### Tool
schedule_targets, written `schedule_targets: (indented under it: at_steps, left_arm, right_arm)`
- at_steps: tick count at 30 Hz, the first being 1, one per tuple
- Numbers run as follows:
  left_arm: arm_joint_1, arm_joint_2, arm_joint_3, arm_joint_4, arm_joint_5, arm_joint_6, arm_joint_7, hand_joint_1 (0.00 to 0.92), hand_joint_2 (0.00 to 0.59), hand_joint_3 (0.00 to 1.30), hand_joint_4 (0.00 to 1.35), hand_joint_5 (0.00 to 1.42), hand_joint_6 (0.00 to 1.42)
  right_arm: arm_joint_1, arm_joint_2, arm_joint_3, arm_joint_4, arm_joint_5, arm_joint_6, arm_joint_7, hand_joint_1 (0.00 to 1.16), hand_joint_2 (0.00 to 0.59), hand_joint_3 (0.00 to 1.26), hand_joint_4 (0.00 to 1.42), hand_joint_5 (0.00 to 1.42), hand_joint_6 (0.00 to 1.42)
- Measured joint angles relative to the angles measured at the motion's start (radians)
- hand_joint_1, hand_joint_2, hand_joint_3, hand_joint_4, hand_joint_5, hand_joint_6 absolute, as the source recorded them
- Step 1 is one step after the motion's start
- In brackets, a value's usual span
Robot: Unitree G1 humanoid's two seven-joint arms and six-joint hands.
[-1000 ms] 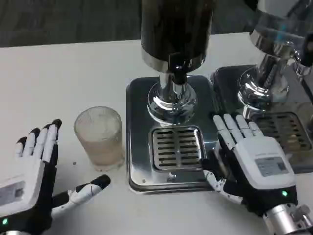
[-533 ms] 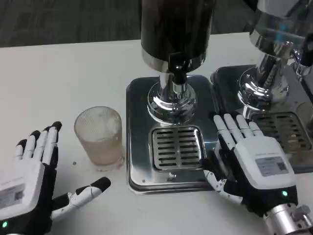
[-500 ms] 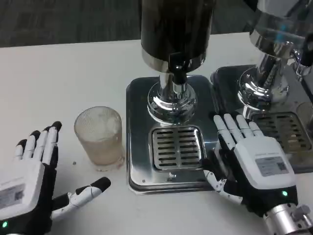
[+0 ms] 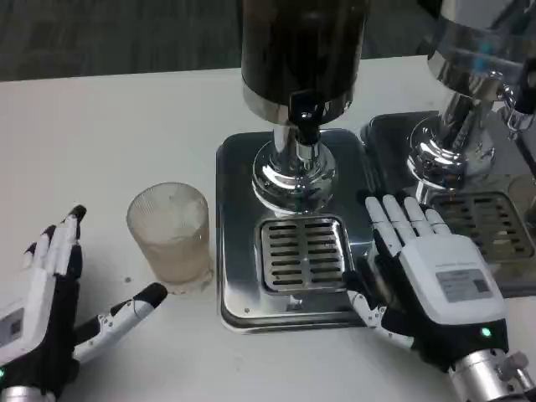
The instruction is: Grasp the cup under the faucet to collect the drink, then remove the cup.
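Note:
A ribbed clear cup (image 4: 171,232) stands upright on the white table, just left of the steel drip tray (image 4: 234,167). The dark drink dispenser (image 4: 301,50) has its faucet (image 4: 304,113) above the slotted grate (image 4: 303,253), and nothing stands on that grate. At the lower left my left hand (image 4: 46,314) is open, fingers spread, its thumb pointing at the cup's base without touching it. Over the tray's right edge my right hand (image 4: 427,280) lies open and flat, holding nothing.
A second dispenser (image 4: 469,92) with its own drip tray (image 4: 494,222) stands at the right, close behind my right hand. White table stretches to the left and behind the cup.
My left hand has drawn back to the left, away from the cup. The right hand and the cup have stayed put.

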Motion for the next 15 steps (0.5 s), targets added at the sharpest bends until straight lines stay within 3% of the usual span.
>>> schedule_targets:
  at_steps: [5,15]
  left_arm:
    - [-0.126,0.002,-0.027,0.231,-0.015,-0.126,0.017,0.0,0.0,0.0,0.0,0.0,0.0]
    - [-0.309,-0.039,-0.077,0.502,-0.037,-0.231,0.042,0.002,0.0,0.0,0.0,0.0,0.0]
  right_arm:
    - [0.018,0.002,-0.002,-0.034,-0.004,0.023,0.0,0.4,0.464,0.01,0.0,0.0,0.06]
    - [0.058,0.004,-0.007,-0.083,-0.02,0.06,0.0,0.4,0.464,0.01,0.0,0.0,0.1]
